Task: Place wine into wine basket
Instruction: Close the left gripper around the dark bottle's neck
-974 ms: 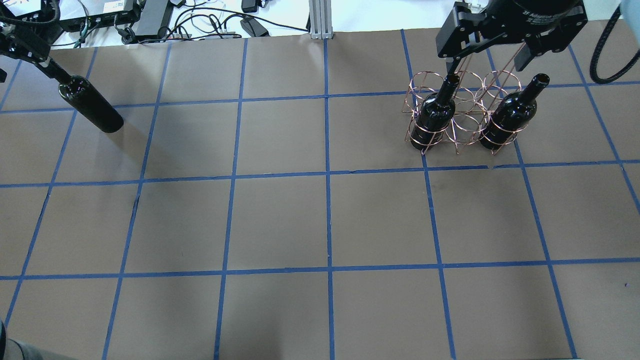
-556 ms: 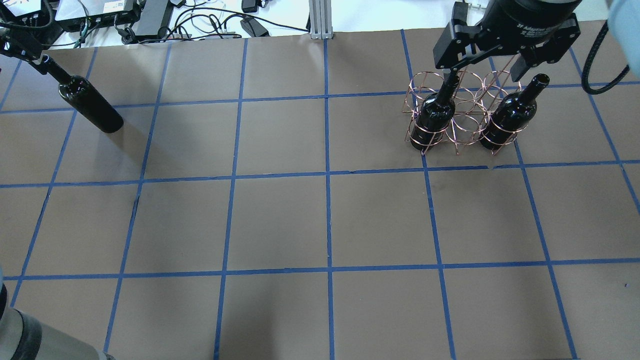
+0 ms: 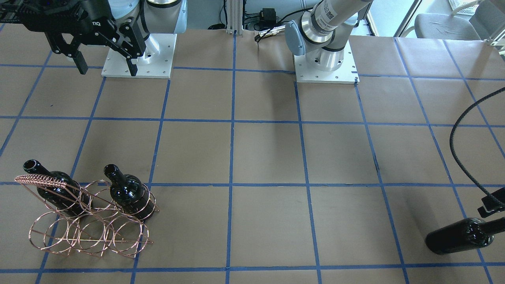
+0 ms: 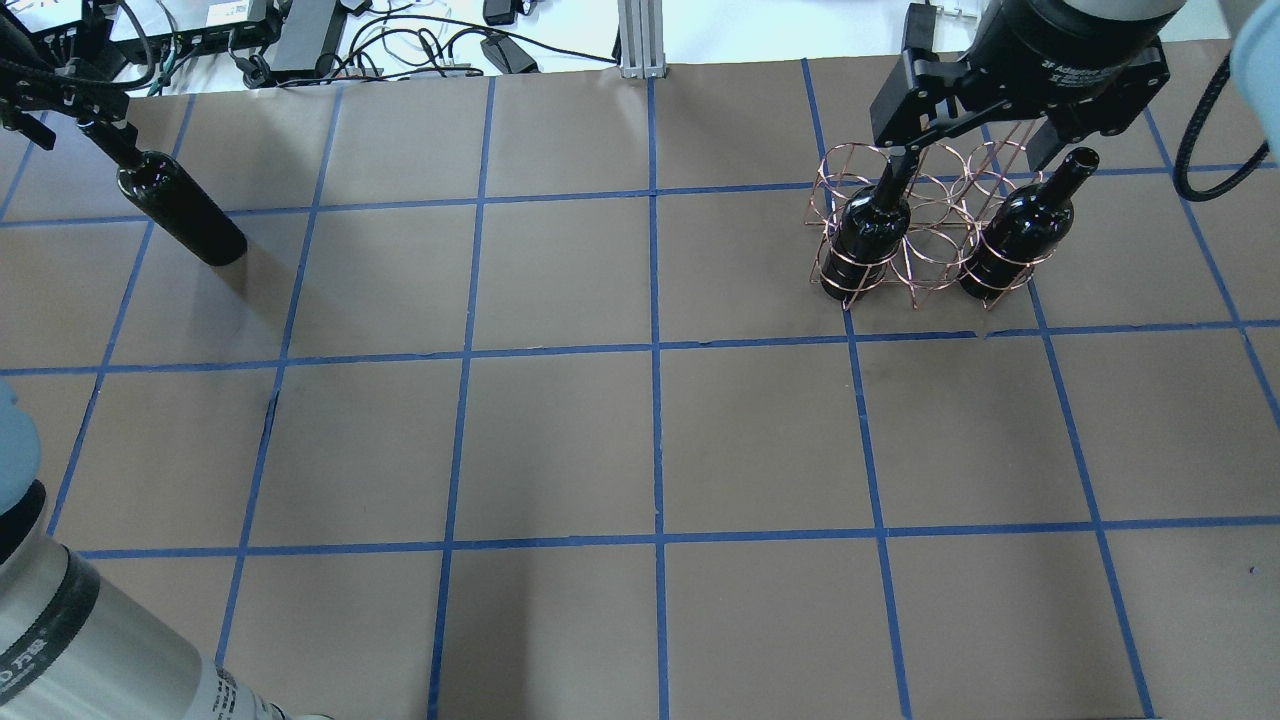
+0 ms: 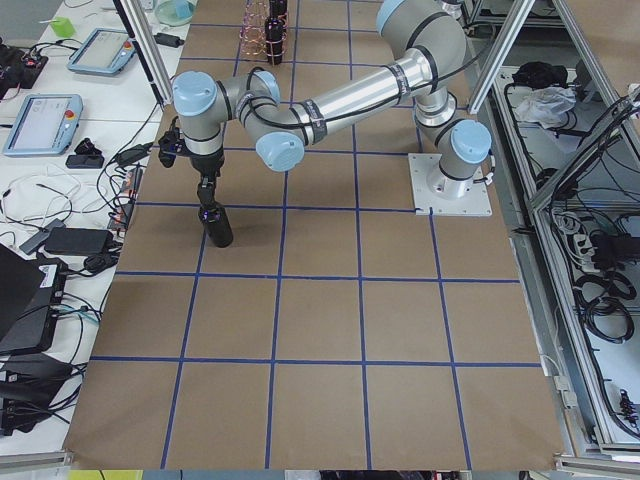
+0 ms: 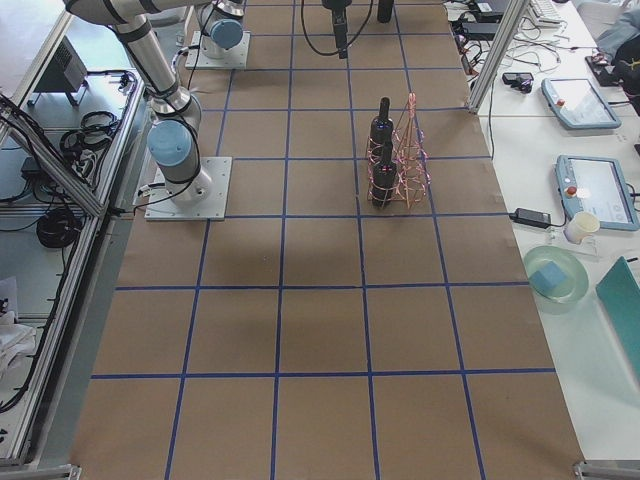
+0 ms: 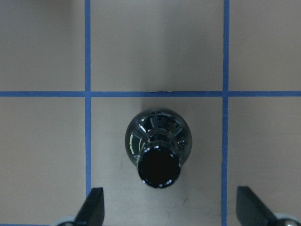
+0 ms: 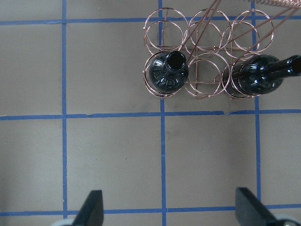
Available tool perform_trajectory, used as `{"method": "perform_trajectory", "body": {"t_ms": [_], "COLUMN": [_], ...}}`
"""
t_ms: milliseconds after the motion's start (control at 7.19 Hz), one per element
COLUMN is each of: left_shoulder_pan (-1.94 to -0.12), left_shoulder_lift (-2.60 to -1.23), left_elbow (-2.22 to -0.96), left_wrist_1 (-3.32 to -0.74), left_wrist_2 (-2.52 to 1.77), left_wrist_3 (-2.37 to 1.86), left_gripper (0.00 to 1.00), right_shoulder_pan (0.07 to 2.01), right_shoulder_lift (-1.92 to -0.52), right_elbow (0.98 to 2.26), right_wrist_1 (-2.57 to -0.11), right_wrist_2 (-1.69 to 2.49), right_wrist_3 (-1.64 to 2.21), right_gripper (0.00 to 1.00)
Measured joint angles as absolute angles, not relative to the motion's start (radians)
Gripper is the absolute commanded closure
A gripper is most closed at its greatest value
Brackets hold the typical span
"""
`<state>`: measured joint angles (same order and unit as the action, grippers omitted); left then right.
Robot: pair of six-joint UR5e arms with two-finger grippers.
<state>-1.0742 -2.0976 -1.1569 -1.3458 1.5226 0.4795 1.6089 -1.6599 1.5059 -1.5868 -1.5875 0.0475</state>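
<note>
Wine (image 4: 185, 212): upright near counter's (image 4: 560, 440) far-left corner, ungripped between left claw's (image 7: 169, 189) spread jaws. Wine basket (image 3: 88, 236): far-right edge; right claw (image 8: 169, 193) spread, raised nearby.

Brown table (image 4: 560, 440) with blue tape grid (image 4: 655, 347), white side bench (image 5: 120, 110) (tablets (image 5: 45, 120), cables (image 4: 400, 45)), grey chair (image 3: 438, 23), aluminium post (image 4: 636, 40)
</note>
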Motion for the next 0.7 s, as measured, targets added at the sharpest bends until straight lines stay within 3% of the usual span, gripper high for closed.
{"method": "perform_trajectory", "body": {"t_ms": [695], "left_shoulder_pan": [-1.075], "left_shoulder_lift": [-2.131], "left_elbow": [-1.158], "left_wrist_1": [-1.302], "left_wrist_2": [1.493], "left_wrist_3": [0.438], "left_gripper": [0.05], "right_shoulder_pan": [1.609], "right_shoulder_lift": [-1.664], "right_elbow": [1.507], "right_wrist_1": [-1.556], "right_wrist_2": [-1.592], "right_wrist_3": [0.038], "right_gripper": [0.00]}}
